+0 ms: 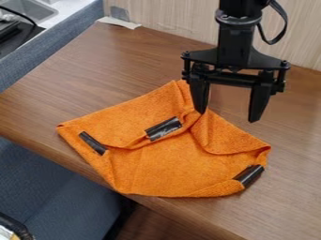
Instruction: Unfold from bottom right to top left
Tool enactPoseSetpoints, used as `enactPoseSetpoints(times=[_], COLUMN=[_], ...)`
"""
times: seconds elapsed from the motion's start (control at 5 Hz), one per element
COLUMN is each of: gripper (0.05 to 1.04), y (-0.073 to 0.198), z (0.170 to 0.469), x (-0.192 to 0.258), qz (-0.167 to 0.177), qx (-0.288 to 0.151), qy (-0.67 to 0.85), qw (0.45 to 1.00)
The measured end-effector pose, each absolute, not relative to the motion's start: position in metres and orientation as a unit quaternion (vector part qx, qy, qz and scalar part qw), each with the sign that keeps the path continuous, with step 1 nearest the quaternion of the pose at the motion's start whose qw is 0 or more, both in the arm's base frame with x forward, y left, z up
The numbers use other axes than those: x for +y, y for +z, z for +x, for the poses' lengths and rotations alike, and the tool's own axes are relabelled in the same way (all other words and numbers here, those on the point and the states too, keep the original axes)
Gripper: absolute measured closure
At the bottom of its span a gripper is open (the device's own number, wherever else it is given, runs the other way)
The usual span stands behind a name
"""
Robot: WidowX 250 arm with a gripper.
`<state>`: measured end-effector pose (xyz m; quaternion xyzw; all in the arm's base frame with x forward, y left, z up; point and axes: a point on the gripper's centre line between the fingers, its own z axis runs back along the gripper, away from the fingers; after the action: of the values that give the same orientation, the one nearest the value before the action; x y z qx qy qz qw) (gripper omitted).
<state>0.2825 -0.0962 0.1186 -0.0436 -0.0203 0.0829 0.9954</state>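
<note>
My black gripper (227,117) hangs over the far right part of the orange cloth, its fingers spread apart with nothing held between them. The left finger overlaps the cloth's upper edge in the view; whether it touches cannot be told. The orange cloth (163,168) lies partly folded and rumpled on the wooden table, with a loose flap folded over at its right side. Three black pieces are on it: one near the left corner, one at the middle on a folded edge, and one at the lower right corner.
The brown wooden table (81,75) has its front edge running close below the cloth. A pale wall (169,18) stands behind it. At the upper left are a blue-grey divider (59,42) and a sink (31,8).
</note>
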Motion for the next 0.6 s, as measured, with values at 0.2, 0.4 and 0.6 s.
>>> enactPoseSetpoints(times=[0.2,0.4,0.6], gripper=[0.084,0.084,0.084], y=[0.111,0.102,0.094], z=[0.282,0.279,0.278], x=[-0.096,-0.081,-0.064], qz=[-0.039,-0.045,-0.044], qx=[-0.009,0.003,0.006], qy=[0.083,0.092,0.091], qw=[0.996,0.995,0.995])
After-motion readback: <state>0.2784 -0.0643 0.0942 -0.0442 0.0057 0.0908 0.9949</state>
